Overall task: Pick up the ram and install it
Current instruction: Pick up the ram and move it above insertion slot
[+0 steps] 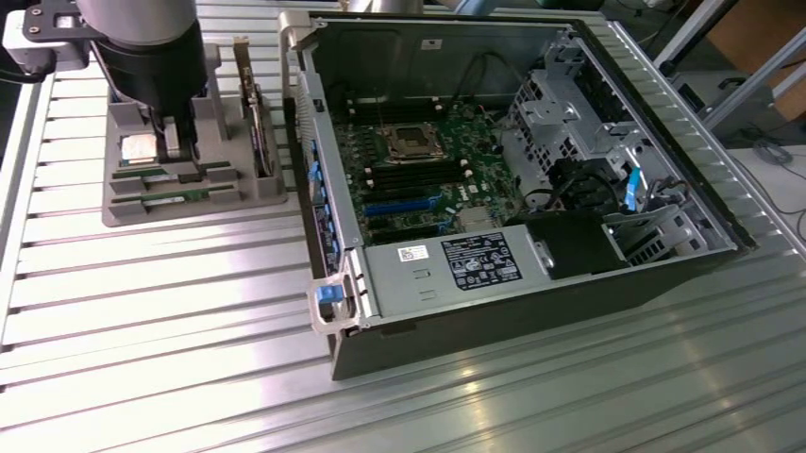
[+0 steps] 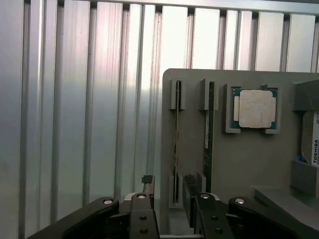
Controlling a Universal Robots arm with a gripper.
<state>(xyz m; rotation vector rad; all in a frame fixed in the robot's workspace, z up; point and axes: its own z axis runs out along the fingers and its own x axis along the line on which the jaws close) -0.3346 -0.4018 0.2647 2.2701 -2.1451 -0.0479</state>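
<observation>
1. Dark fingers of my end effector stand parted, gripping nothing, low over the grey holder.
2. Between them, on edge in a slot of the holder, runs the ram. A second green stick stands in the next slot, with a square processor beyond it.
3. I judge this to be the pick-up step, with no grip yet made. Closing calls for staying centred on the thin board.
4. Ribbed aluminium tabletop carries the holder. The open computer case sits just beside the holder, and metal frame posts rise beyond the case.
</observation>
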